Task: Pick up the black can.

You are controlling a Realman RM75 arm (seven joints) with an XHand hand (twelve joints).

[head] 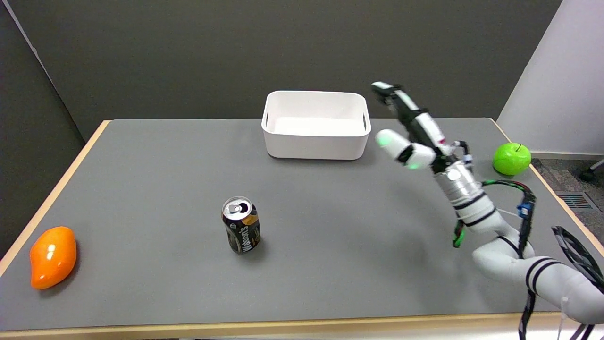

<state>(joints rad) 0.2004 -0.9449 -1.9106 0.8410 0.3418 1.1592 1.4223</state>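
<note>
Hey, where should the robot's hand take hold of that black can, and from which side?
Grip the black can around its middle, coming in level from its right, where the open right hand is held above the table. It stands upright with bare table all round, so its round side wall is free to wrap.

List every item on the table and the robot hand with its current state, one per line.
Black aluminium drink can: upright, tab opened, untouched.
White rectangular plastic bin: upright, nothing seen inside.
Green apple: resting near the table's right edge.
Orange mango-shaped fruit: lying near the left edge.
Right robot hand: raised, fingers apart, holding nothing.
</note>
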